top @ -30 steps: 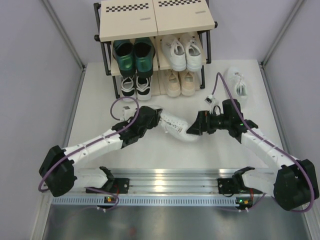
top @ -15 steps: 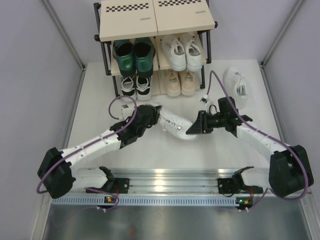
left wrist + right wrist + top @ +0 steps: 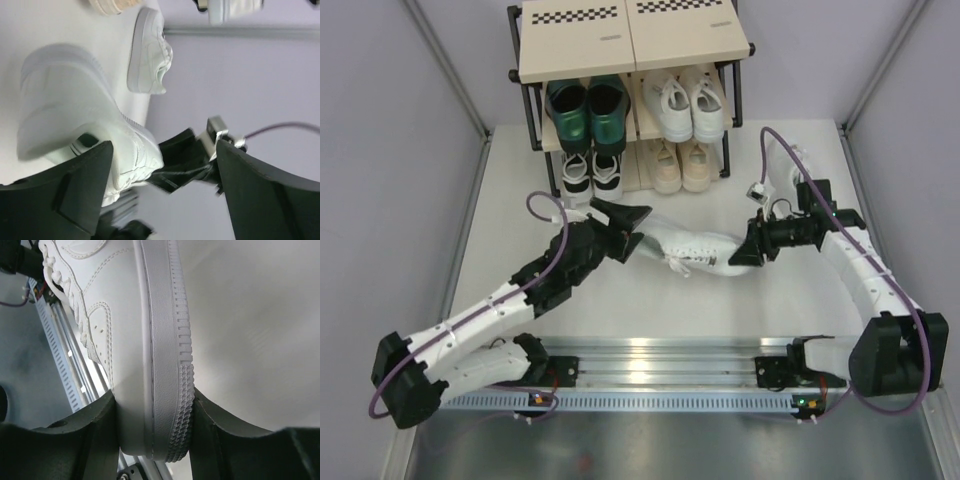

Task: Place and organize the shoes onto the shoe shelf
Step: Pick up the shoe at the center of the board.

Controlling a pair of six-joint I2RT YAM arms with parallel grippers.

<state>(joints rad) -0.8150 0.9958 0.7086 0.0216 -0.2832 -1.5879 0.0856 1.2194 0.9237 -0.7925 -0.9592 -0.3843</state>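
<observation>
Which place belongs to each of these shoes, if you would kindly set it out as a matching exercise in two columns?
Things
1. green heeled shoes
2. beige sneakers
3. black-and-white sneakers
4. loose white sneaker

Places
A. bottom tier of the shoe shelf, right side
B. off the shelf, gripped at one end by the right end effector
C. middle tier, left side
D. bottom tier, left side

Pairs: 1-C, 2-A, 3-D, 4-B
</observation>
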